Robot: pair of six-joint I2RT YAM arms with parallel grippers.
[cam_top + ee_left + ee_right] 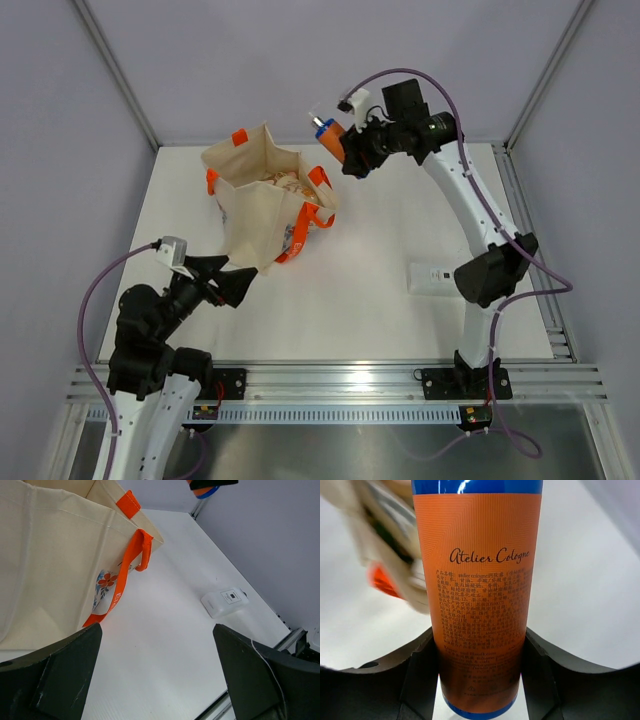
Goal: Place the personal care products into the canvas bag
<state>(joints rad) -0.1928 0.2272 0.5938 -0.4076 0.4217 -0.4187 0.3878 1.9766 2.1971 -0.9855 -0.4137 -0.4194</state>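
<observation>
The beige canvas bag (262, 195) with orange handles stands open at the back left of the table; it also shows in the left wrist view (50, 565). My right gripper (345, 150) is shut on the orange blue-topped bottle (329, 131), held in the air just right of the bag's rim; it fills the right wrist view (479, 600). The flat white black-capped bottle (432, 277) lies on the table by the right arm, and it shows in the left wrist view (225, 601). My left gripper (232, 281) is open and empty beside the bag's near corner. Some products show blurred inside the bag.
The white table (350, 310) is bounded by grey walls and an aluminium rail (340, 385) at the near edge. The right arm's elbow (495, 270) sits beside the flat white bottle.
</observation>
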